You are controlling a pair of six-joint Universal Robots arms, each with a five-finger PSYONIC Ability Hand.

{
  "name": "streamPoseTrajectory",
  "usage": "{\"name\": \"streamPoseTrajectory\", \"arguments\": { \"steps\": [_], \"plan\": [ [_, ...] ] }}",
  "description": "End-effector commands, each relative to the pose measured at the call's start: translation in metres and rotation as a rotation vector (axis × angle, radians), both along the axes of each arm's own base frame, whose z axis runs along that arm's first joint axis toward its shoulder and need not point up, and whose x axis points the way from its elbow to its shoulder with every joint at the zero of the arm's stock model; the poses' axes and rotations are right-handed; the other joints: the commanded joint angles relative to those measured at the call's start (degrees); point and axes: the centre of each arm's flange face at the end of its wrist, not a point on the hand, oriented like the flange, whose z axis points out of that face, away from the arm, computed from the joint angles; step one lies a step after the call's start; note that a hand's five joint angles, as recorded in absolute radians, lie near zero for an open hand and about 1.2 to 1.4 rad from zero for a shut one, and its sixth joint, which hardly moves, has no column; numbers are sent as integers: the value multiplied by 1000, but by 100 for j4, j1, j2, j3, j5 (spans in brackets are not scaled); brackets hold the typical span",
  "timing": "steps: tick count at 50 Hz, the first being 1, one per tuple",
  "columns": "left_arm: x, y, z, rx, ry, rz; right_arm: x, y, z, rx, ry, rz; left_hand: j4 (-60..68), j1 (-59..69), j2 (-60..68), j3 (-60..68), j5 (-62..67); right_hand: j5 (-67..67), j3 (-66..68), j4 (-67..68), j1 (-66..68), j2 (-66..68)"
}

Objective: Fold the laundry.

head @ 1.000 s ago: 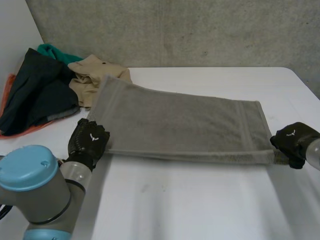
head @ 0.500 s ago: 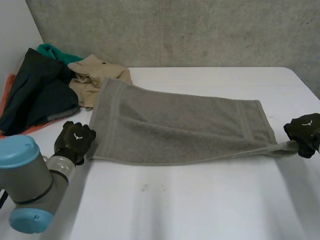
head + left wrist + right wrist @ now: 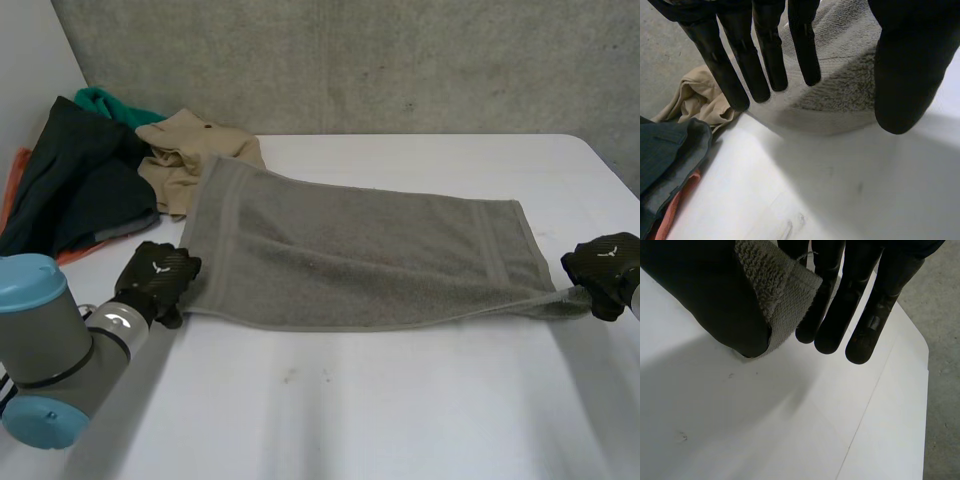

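Two black hands work the near edge of one grey terry towel (image 3: pixel 360 255). The right hand (image 3: pixel 603 270) pinches the towel's near right corner between thumb and fingers, drawing it to a point by the right edge of the white bench (image 3: pixel 420 400). The left hand (image 3: pixel 157 280) is spread and grips nothing, just beside the near left corner. The towel's far left corner touches a heap of dark, tan and green clothes (image 3: pixel 90 180). This looks like straightening before the first fold. Next, the left hand must pinch its corner. A second ago it sat over that corner and has since slid off leftward.
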Motion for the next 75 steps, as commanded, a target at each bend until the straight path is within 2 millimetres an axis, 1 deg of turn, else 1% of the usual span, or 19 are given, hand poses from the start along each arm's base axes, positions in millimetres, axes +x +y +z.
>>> {"name": "streamPoseTrajectory", "arguments": {
  "steps": [1,2,7,12,17,24,28,33,36,42,48,56,59,60,61,62,63,67,75],
  "plan": [
    [-6,-7,-6,2,-4,-7,0,0,-1,-4,1,-1,3295,3253,3295,3310,3301,1416,1224,1181,1902,1227],
    [-6,-8,-8,14,-7,-7,0,0,-1,-4,1,-1,4349,4307,4349,4364,4355,1416,1224,1181,1902,1227],
    [-5,-2,-5,52,-20,-2,-1,0,-1,1,2,-5,4359,4318,4359,4375,4366,1416,1224,1181,1902,1227],
    [3,16,35,50,-32,42,-3,6,-2,22,18,-3,4359,4318,4359,4375,4366,1416,1224,1181,1902,1227],
    [14,55,62,87,-73,55,-5,28,9,81,99,35,4359,4318,4359,4375,4366,1416,1224,1181,1902,1227],
    [31,117,59,327,-292,-24,-36,67,14,323,280,92,4359,4318,4359,4375,4366,1416,1224,1181,1902,1227],
    [29,123,56,345,-309,-46,-42,70,15,353,288,98,4359,4318,4359,4375,4366,1416,1224,1181,1902,1227],
    [23,103,59,238,-269,-32,-43,58,16,270,279,60,4359,4318,4359,4375,4366,1416,1224,1181,1902,1227],
    [17,74,54,168,-206,5,-41,46,17,193,265,38,4359,4318,4359,4375,4366,1416,1224,1181,1902,1227],
    [-9,31,52,86,-78,4,-21,0,11,39,214,38,4359,4318,4359,4375,4366,1416,1224,1181,1902,1227],
    [-30,-13,43,-8,-64,46,-15,-37,2,-22,211,-3,4359,4318,4359,4375,4366,1416,1224,1181,1902,1227],
    [-63,-72,27,-144,-69,146,12,-93,-15,-181,257,-10,4359,4318,4359,4375,4366,1416,1224,1181,1902,1227],
    [-74,-82,19,-167,-62,132,17,-108,-26,-212,263,-27,4359,4318,4359,4375,4366,1416,1224,1181,1902,1227],
    [-74,-82,19,-167,-62,132,21,-111,-29,-221,262,-28,4359,4318,4359,4375,4366,-110,-302,-345,376,-299],
    [-84,-85,15,-188,-52,118,23,-113,-29,-232,262,-29,1714,1672,1714,1729,1720,-1791,-1983,-2025,-1305,-1980],
    [-88,-84,13,-197,-49,112,31,-117,-32,-268,268,-40,-1244,-1285,-1244,-1228,-1237,-5584,-5776,-5819,-5098,-5773],
    [-93,-84,13,-209,-44,102,32,-119,-32,-281,269,-48,-2641,-2682,-2641,-2625,-2634,-5584,-5776,-5819,-5098,-5773],
    [-103,-81,21,-269,-12,91,36,-126,-20,-390,237,-128,-2641,-2682,-2641,-2625,-2634,-5584,-5776,-5819,-5098,-5773],
    [-87,-52,45,-260,-11,105,33,-81,30,-399,49,-70,-2641,-2682,-2641,-2625,-2634,-5584,-5776,-5819,-5098,-5773]
  ]
}}
